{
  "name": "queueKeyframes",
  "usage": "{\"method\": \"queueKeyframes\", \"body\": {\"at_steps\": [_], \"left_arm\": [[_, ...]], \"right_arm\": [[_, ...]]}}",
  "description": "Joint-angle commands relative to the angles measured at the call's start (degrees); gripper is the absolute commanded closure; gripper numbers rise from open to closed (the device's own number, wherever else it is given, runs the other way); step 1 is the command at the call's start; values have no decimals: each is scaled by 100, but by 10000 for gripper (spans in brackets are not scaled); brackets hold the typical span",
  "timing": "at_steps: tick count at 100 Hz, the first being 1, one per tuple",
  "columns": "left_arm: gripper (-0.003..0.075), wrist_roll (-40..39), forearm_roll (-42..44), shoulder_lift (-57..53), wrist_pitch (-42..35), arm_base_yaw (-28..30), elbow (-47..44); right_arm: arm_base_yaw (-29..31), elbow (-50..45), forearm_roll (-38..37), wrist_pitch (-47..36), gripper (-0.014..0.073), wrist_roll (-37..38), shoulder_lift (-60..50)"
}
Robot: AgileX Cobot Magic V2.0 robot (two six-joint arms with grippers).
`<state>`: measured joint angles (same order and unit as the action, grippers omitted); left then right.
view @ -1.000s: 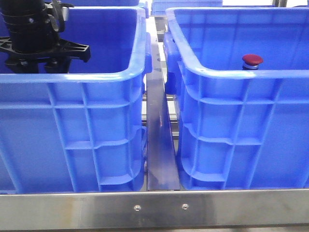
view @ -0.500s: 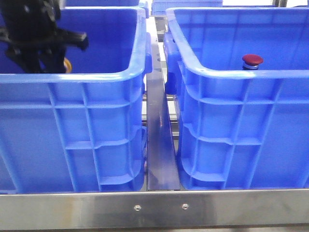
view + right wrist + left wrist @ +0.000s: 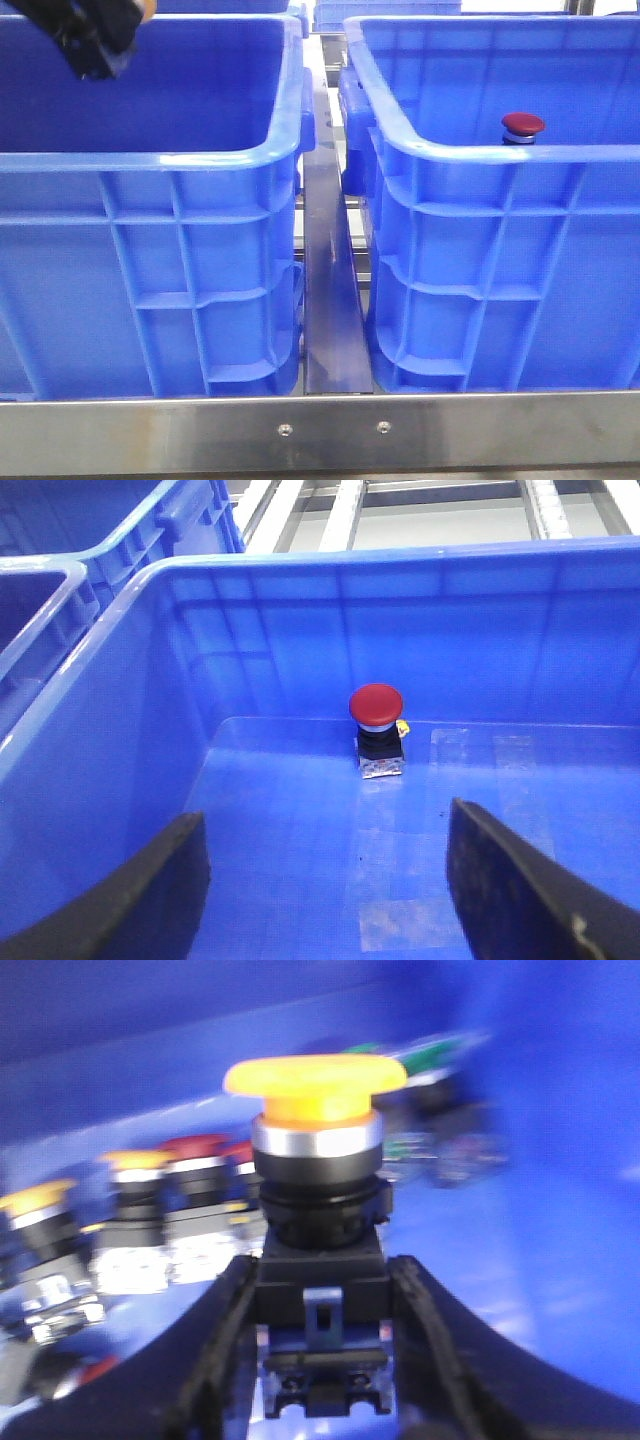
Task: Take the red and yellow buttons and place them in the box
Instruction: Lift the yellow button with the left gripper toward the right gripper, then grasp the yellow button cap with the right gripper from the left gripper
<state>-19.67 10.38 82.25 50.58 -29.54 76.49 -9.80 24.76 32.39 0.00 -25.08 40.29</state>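
**Yellow button gripped by left arm; red button already in right crate**

Nearest the front camera stand two blue crates side by side with a steel rail (image 3: 330,290) between them. The right-hand one, judged to be the box (image 3: 500,150), holds the red button (image 3: 523,124), upright on the floor near the far wall; the right wrist view confirms a dark red domed cap over a black body and silver base.

The left gripper (image 3: 322,1360) pinches the yellow button (image 3: 315,1080) by its black lower body, one finger pressed to each side. The button's long axis runs straight out from between the fingers, cap outermost. It shows a yellow-orange mushroom cap, a silver collar and a black housing. In the front view this gripper sits at the top corner, above the left crate (image 3: 150,160), well apart from the box. The transfer therefore appears to run rightward across the rail.

The right gripper (image 3: 325,880) hangs over the box with fingers spread wide, holding nothing.

Farther back in the left crate lie more buttons (image 3: 150,1210), blurred.
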Motion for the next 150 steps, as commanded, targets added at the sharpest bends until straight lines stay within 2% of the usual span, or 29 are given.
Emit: {"method": "queueKeyframes", "body": {"at_steps": [1, 25, 47, 71, 79, 93, 121, 137, 150], "left_arm": [[564, 3, -39, -498, -530, -250, -48], [564, 26, -48, -708, -766, -1085, -379], [564, 51, -48, -686, -1413, -1845, -546], [564, 51, -48, -677, -1400, -2016, -556], [564, 51, -48, -677, -1400, -2016, -556], [564, 51, -48, -677, -1411, -2016, -556], [564, 51, -48, -677, -1401, -2016, -556], [564, 51, -48, -677, -1401, -2016, -556], [564, 51, -48, -677, -1401, -2016, -556]], "right_arm": [[39, 148, -64, -364, 67, -34, -41], [39, 148, -64, -364, 67, -34, -41], [39, 148, -64, -364, 67, -34, -41], [39, 242, -64, -328, 67, -34, -34], [39, 443, -22, 0, 67, -29, 43], [39, 1125, 52, 1088, 67, -29, 429], [-45, 2709, 786, 2804, 67, -29, 1565], [-388, 3357, 797, 2969, 61, -29, 2150], [-778, 3758, 973, 2984, -17, -29, 2504]]}}
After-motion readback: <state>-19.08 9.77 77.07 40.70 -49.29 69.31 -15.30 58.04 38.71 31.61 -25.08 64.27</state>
